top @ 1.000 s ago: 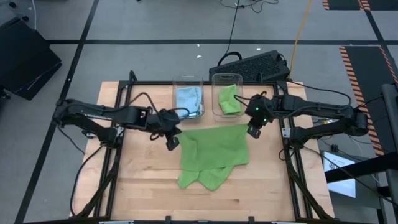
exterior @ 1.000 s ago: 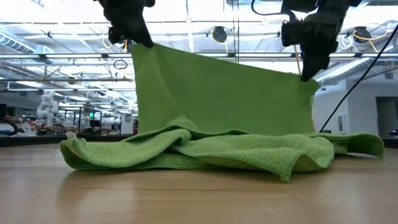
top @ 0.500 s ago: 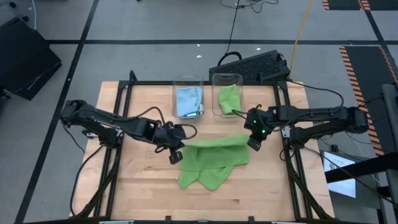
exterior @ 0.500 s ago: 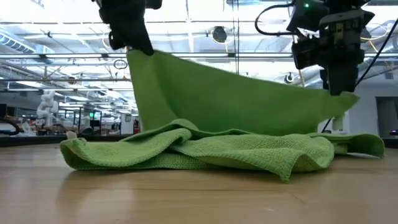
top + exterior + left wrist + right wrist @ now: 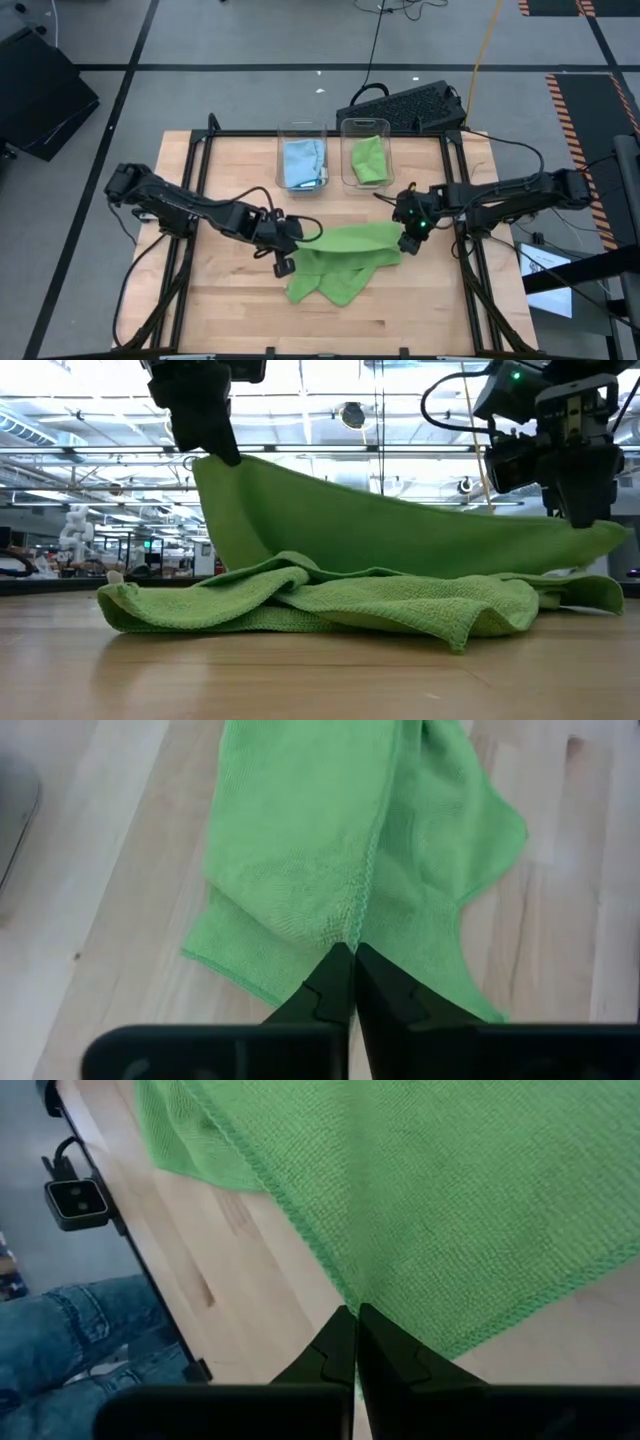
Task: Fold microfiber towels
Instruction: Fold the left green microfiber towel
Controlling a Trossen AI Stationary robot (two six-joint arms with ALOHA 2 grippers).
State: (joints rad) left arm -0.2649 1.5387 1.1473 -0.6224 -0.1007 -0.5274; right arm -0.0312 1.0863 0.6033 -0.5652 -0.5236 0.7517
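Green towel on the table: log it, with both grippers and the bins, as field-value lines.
towel: lime green towel, far edge lifted, rest rumpled on the table
left gripper: shut on the towel's left corner
right gripper: shut on the towel's right corner
bins: left clear bin holds a light blue towel; right clear bin holds a green towel
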